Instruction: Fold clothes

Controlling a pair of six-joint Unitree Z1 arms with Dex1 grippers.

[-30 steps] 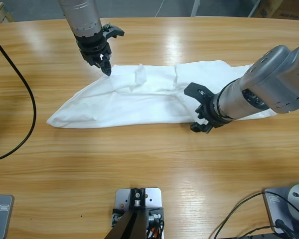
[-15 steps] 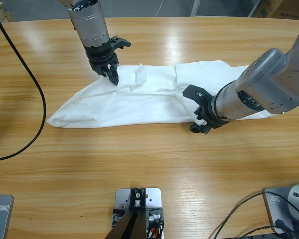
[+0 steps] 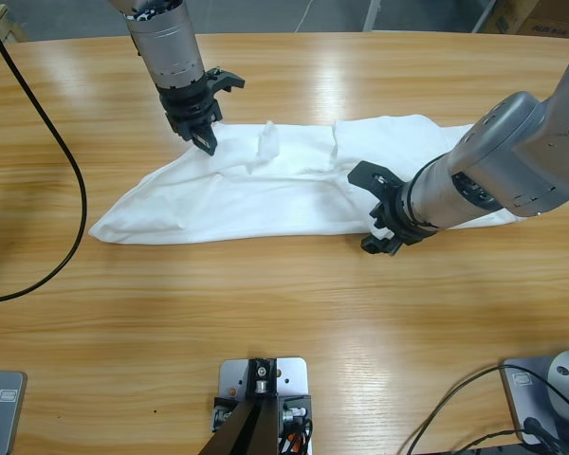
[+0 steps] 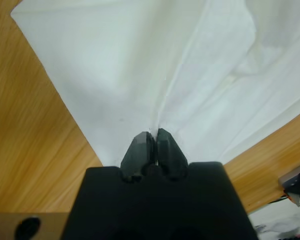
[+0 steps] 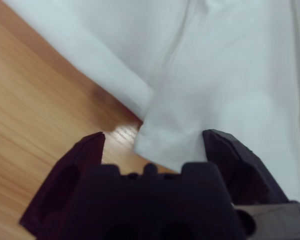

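Barely begun: T-shirt (image 3: 266, 190) sprawled in a long crumpled band across the table's (image 3: 284, 322) far half, no neat fold made. Left gripper (image 4: 150, 145) pinching cloth near its far edge; right gripper (image 5: 152, 142) spread wide over its near edge.

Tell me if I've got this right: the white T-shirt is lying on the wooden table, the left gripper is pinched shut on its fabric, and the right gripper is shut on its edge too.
Not quite. The right gripper is open, its jaws spread either side of the T-shirt edge, as the right wrist view shows. The left gripper is indeed shut on the fabric.
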